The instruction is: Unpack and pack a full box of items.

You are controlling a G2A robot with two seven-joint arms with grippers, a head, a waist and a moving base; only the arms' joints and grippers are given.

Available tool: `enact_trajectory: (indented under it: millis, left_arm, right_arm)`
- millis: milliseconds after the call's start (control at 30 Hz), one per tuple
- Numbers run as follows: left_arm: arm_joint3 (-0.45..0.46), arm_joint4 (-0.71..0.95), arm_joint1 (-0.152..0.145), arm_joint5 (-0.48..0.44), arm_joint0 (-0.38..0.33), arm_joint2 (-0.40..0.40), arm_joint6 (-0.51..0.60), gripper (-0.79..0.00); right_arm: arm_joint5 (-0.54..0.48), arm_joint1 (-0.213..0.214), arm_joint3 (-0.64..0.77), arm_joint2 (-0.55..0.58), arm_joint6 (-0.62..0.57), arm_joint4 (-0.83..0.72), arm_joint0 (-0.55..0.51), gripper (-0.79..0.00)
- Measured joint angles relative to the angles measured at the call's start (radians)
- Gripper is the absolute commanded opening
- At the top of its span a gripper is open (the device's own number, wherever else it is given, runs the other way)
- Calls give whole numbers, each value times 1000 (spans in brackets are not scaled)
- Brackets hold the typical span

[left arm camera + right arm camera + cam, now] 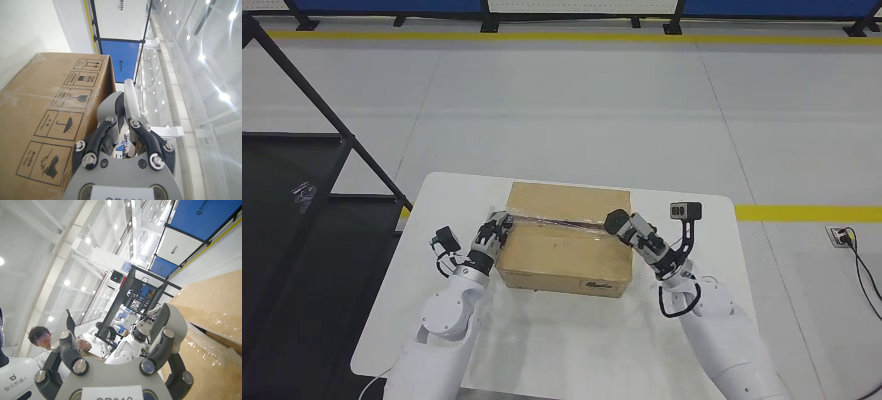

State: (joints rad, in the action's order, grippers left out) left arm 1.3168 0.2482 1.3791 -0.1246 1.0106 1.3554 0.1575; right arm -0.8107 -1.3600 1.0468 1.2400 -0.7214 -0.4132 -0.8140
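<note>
While the box [562, 250] sits shut on the white table [542, 340], we have one arm at each end of it. It is a brown cardboard box, and it lies nearer the far edge of the table than the near edge. Clear tape [560, 221] runs across its top, along the line where the two flaps meet. The flaps lie flat and closed.

Our left jaws are at the left end of the box, up by its top edge. In the left wrist view the two fingers [118, 106] are pressed close together with almost no gap. We can see nothing held between them. The side of the box with the black printed signs is just beside them.

Our right jaws are at the right end of the box, also up by the top edge and near the tape line. In the right wrist view they stand wide apart and hold nothing. One finger [166, 321] is just beside the shiny taped top of the box, and we cannot tell if it touches.

A black frame [342, 138] stands on the floor to the left of the table. A yellow line [812, 212] runs along the floor on the right.
</note>
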Motion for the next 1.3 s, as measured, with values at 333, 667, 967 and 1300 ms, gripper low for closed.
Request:
enact_trajectory:
  millis: [333,667,967,1300]
  left_arm:
    - [-1,0,1,3,0,0,4,-785]
    - [7,-2,4,3,4,-4,-1,-785]
    - [10,-4,5,4,6,-5,2,-785]
    - [18,-6,6,9,13,-2,3,-785]
  right_arm:
    - [53,20,168,17,90,327,-65,0]
    - [258,21,221,-31,140,533,-48,0]
    - [421,8,201,-66,274,605,-14,0]
    - [406,2,179,-69,304,575,5,0]
